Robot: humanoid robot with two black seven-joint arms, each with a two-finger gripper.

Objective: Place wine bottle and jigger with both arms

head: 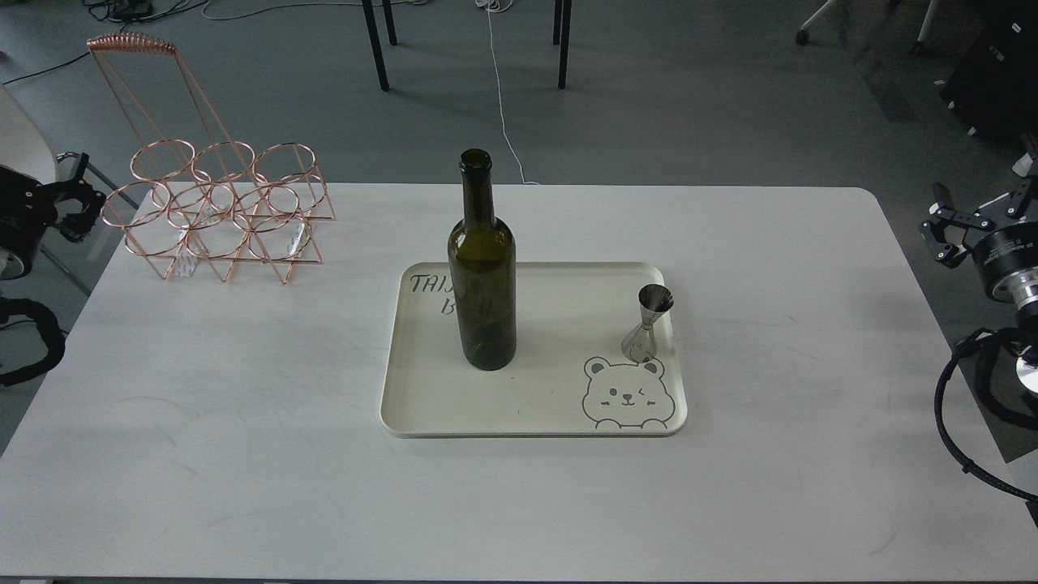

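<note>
The wine bottle (482, 268), dark olive-green and unlabelled, stands upright on the left half of a cream tray (535, 405). The small silver jigger (647, 323) stands upright near the tray's right rim, just above a printed bear face. My left gripper (77, 197) hangs off the table's left edge, fingers apart and holding nothing. My right gripper (965, 223) is beyond the table's right edge, also open and empty. Both grippers are far from the tray.
A copper wire bottle rack (223, 211) with several rings and a tall handle stands at the table's back left. The white table (243, 422) spreads around the tray. Black cables (957, 422) loop at the right edge. Chair legs stand on the floor behind.
</note>
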